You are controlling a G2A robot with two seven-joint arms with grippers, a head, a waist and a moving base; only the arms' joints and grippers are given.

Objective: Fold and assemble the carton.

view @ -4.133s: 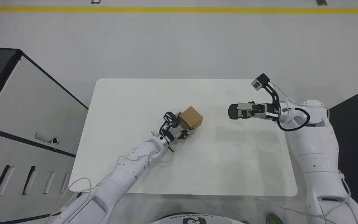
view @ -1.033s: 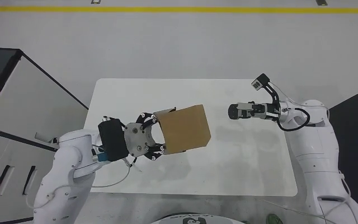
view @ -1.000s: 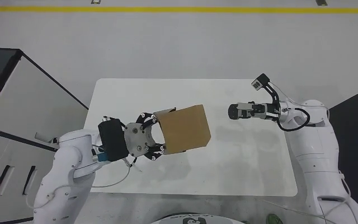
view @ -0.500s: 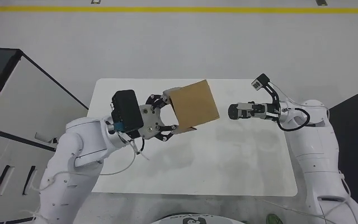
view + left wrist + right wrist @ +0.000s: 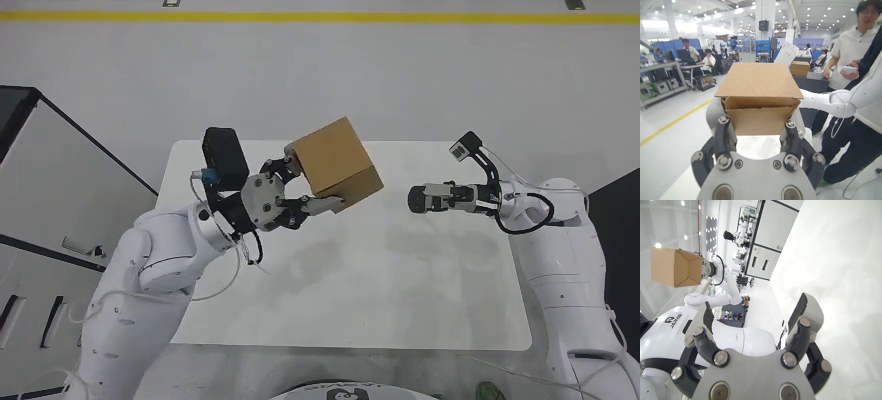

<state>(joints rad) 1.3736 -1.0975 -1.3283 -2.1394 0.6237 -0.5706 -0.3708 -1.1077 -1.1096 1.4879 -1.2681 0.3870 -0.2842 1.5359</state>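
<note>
the left arm has swung up and away from the robot since the earlier frames, carrying the carton (image 5: pixel 335 155) off the table (image 5: pixel 400 290), where it sat about four seconds ago; over the last second the box has gone from above the middle of the table a little way towards its far edge. the right arm has kept its place.

the left gripper (image 5: pixel 308 187) is clamped on the carton, one finger on each side of the box's near end. the rest of the brown box juts straight out ahead of the fingertips, held in the air and tilted, clear of the table. from the left wrist, the carton (image 5: pixel 757 81) has a plain top panel, and at the end nearest the left gripper (image 5: pixel 758 117) a flap hangs down between the fingers.

the right gripper (image 5: pixel 413 198) hovers above the table's right side, its fingers spread apart with nothing between them. the carton (image 5: pixel 674 267) lies well beyond the right gripper (image 5: pixel 755 308) and off to one side, its folded end flaps facing the right gripper.

a grey cabinet (image 5: pixel 50 200) stands beside the table.
</note>
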